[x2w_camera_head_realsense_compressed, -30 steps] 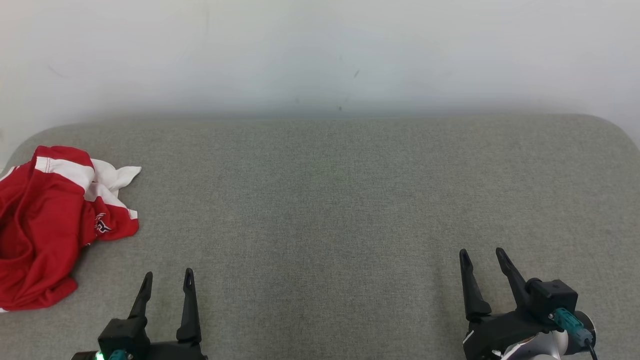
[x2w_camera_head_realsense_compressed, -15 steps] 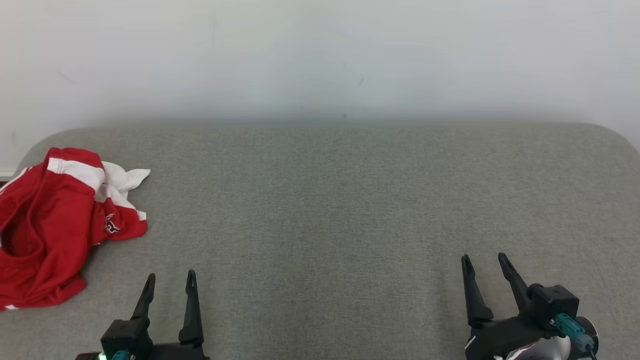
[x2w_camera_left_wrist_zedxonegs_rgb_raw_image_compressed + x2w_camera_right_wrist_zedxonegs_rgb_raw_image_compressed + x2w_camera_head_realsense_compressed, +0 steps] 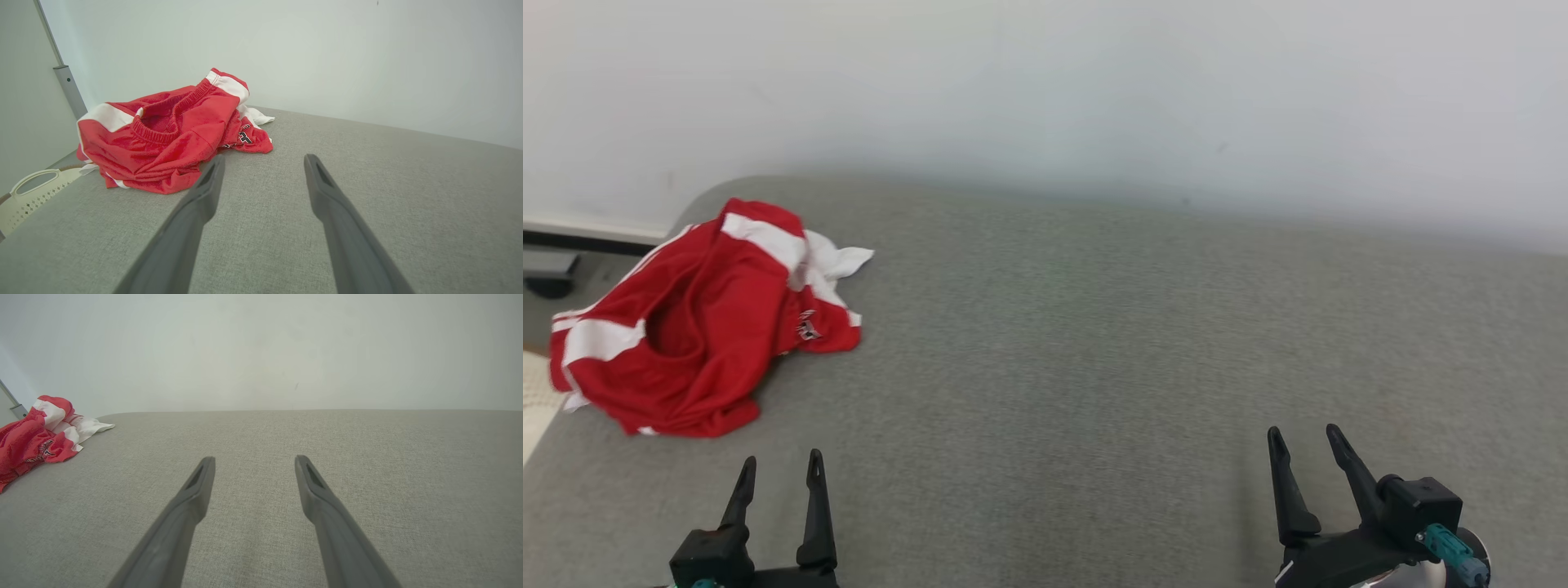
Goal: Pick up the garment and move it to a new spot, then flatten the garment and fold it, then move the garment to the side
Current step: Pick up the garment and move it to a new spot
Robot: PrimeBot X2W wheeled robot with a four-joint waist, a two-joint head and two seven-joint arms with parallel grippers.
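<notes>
**Red garment heaped at the cushion's left end; both grippers wide and empty**

The garment, red with white bands, lies crumpled at the left end of the grey cushion, close to that cushion's far left corner and reaching its left edge; the left gripper hovers at the cushion's near edge, its two dark fingers spread wide with nothing between them, and the heap sits ahead of it and off to its left, near but not touching; the right gripper is towards the cushion's right end, also at the near edge, jaws equally wide and empty, well apart from the cloth.

The heap's long axis runs slantwise, from the cushion's left edge towards its far side; a white flap sticks out of the far end and points along the cushion towards its right end; the elastic waistband gapes upward.
</notes>
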